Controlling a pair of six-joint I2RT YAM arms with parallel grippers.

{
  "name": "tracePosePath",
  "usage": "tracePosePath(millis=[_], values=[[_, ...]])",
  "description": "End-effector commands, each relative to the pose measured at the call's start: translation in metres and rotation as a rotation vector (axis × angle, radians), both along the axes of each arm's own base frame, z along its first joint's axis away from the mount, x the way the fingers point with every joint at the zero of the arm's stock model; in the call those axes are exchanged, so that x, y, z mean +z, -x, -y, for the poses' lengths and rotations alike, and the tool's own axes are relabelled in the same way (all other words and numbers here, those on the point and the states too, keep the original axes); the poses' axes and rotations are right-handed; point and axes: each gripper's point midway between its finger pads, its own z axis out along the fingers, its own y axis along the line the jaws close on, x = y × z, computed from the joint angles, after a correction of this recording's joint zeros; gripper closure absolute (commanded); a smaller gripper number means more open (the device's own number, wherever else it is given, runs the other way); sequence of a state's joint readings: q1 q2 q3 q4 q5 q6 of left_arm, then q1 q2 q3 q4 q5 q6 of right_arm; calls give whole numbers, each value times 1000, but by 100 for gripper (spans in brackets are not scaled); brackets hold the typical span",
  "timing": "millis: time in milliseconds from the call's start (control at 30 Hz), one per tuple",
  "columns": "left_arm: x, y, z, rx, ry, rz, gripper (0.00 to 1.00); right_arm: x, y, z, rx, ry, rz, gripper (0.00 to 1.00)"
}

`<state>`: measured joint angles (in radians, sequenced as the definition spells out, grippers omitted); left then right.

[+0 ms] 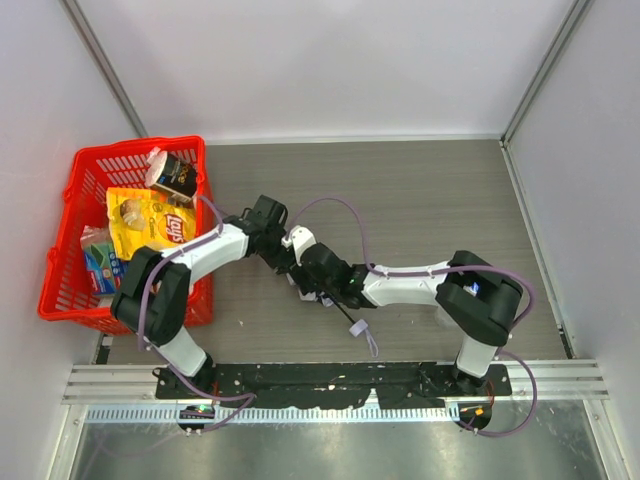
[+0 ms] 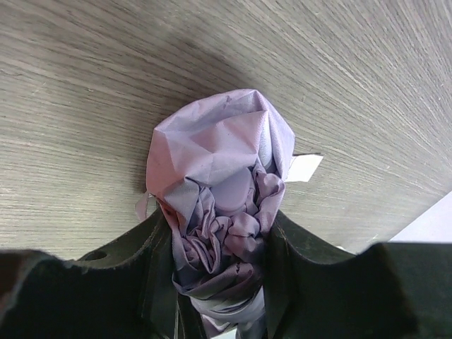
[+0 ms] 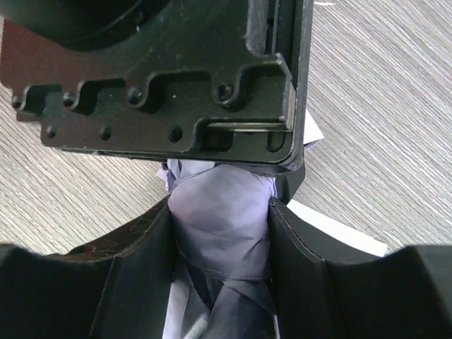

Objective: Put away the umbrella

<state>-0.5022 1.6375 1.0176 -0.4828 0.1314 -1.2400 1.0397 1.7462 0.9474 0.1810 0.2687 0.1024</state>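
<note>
The umbrella's pale lavender canopy is bunched up and pinched between my left gripper's black fingers, just above the wooden table. My right gripper is still partly open around the canopy right beside it, close under the left gripper's black body. In the top view the two grippers meet at mid-table, the left and the right. The thin black shaft runs from them toward the near edge to the small grey handle and its strap on the table.
A red basket stands at the left edge, holding a yellow chip bag, a dark cup and a blue packet. A white tag sticks out beside the canopy. White walls enclose the table.
</note>
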Motion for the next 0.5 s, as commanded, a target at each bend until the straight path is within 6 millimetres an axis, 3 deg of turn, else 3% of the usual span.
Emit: tracePosePath(millis=[0,167,233,300,333,367,400,467], values=[[54,1,34,-17,200,60,100,-10,-7,-7,-21,-18,14,40],[60,3,37,-21,213,64,100,-22,-12,-4,-35,27,20,38],[63,2,38,-25,217,71,100,-24,-13,0,-42,23,26,44],[65,2,38,-26,209,80,100,-22,-12,3,-50,3,30,59],[66,2,37,-26,210,82,100,-22,-12,4,-45,-1,30,75],[68,2,37,-25,210,85,100,-20,-10,3,-33,-7,32,81],[69,2,37,-28,210,93,100,-20,-8,4,-25,-14,37,94],[75,0,35,-36,204,122,100,-16,-1,5,11,-52,39,99]])
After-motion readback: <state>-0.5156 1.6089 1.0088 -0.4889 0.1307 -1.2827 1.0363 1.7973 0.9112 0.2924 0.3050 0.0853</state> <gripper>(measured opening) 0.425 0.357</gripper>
